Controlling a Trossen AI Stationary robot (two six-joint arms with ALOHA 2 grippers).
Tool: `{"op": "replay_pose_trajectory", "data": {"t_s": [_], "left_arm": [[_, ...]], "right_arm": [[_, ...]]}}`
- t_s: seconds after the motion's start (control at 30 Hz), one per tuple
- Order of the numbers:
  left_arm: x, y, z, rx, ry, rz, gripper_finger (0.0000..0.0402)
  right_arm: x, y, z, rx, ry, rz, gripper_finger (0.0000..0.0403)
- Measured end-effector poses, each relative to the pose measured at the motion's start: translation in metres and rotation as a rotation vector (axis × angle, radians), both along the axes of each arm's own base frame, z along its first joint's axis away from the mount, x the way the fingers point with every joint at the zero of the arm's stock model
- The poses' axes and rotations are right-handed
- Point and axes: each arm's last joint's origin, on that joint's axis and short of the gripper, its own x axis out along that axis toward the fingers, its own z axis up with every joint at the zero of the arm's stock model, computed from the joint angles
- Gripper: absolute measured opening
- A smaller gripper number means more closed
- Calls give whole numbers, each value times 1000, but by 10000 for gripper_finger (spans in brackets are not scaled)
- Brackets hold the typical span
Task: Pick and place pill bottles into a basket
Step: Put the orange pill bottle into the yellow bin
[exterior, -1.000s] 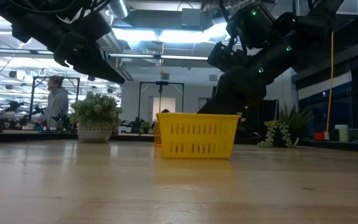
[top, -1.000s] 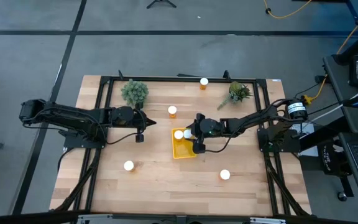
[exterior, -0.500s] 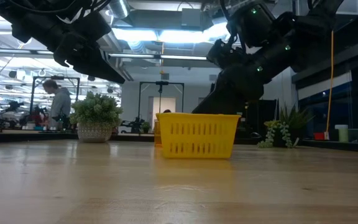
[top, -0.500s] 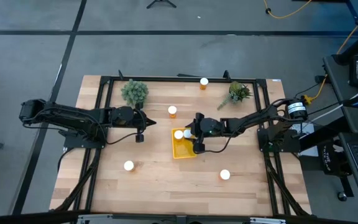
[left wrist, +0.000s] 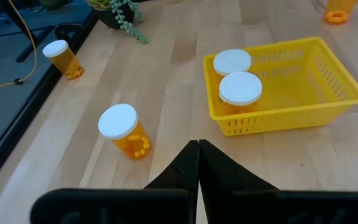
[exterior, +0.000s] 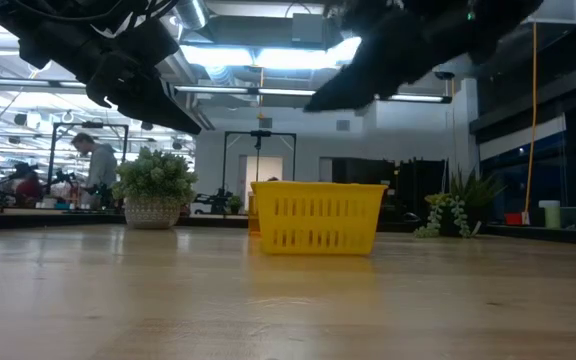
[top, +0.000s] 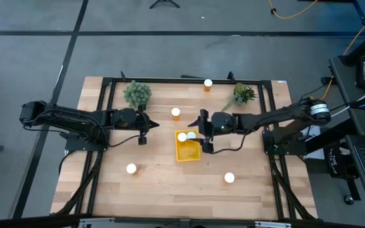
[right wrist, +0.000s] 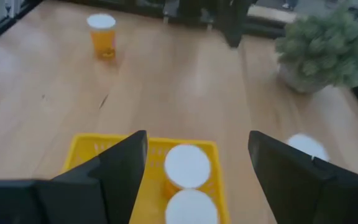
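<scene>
Right gripper (top: 203,132) hangs over the basket's (top: 192,154) 3 o'clock edge in the high view, fingers spread wide and empty. Two pill bottles (top: 182,136) already stand capped in the basket's 12 o'clock end (side by side, touching or nearly so). Four are still loose on the table: one (top: 175,113) at about 11 o'clock from the basket, one (top: 208,83) far off toward 12, one (top: 229,178) at 5 o'clock, one (top: 131,169) out at 8 o'clock.

The bottle at 11 o'clock looks like the right arm's nearest fetch. It stands upright, so the fingers can straddle it from any side. The left gripper (top: 149,125) waits clenched shut at the basket's 10 o'clock, nearer to the 11 o'clock bottle.
</scene>
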Motion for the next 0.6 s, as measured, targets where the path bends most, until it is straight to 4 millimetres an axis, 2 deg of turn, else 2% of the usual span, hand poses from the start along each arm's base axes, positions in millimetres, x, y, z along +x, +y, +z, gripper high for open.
{"op": "replay_pose_trajectory", "data": {"t_s": [0.2,0.4,0.5,0.6], "left_arm": [[0,0,0,0,0,0,4],[0,-1,0,-5,5,-9,4],[-1,-2,-2,-39,17,-38,4],[-4,-5,-1,-126,24,-84,4]], "right_arm": [[-17,-1,31,-20,-30,7,267],[-43,-2,54,-52,-30,20,193],[-49,-2,50,-57,-33,23,141],[-54,-2,29,-59,-53,24,84]]}}
